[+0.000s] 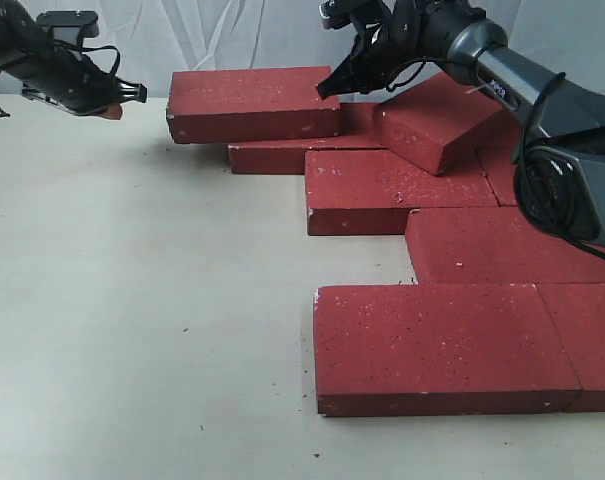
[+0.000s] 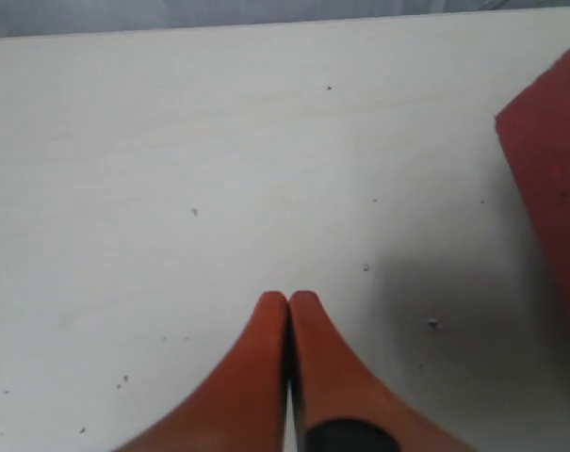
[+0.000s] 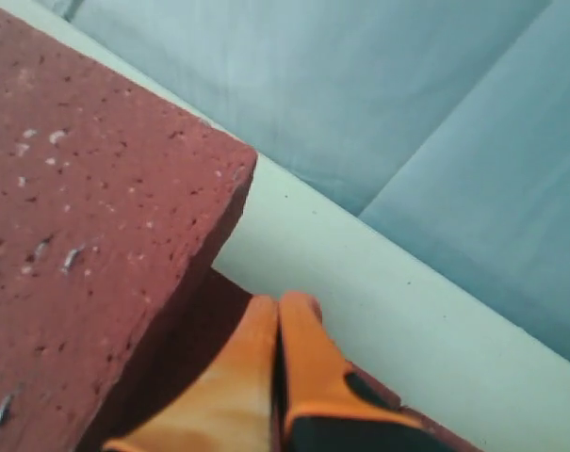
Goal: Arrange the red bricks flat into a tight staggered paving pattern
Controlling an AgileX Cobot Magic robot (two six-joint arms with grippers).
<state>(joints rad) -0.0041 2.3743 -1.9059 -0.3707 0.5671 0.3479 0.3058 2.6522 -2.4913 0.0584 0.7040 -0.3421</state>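
Shows the red bricks (image 1: 397, 190) on the right half of the worktop (image 1: 132, 300), dark, rough and flecked with white, mostly laid flat in stepped rows that meet edge to edge from the front toward the back. Shows a tilted brick (image 1: 442, 120) at the back right, one end propped on its neighbours. Shows a raised brick (image 1: 252, 100) at the back left, resting partly on a lower one and reaching past it to the left. Finds the right pincer (image 1: 325, 90) just above the right end of that raised brick, orange fingertips (image 3: 261, 339) pressed together and gripping nothing; cannot tell whether touching the brick. Finds the left pincer (image 1: 117, 105) well to the left of the pile, above bare worktop, fingertips (image 2: 261, 339) likewise together and empty, with a corner of brick at the edge of the left wrist view. Notes a pale, off-white, matte surface, dotted with dark specks and small crumbs of grit (image 2: 433, 323). Behind it, a creased pale cloth (image 1: 232, 35) as backdrop, grey-blue in the right wrist view.
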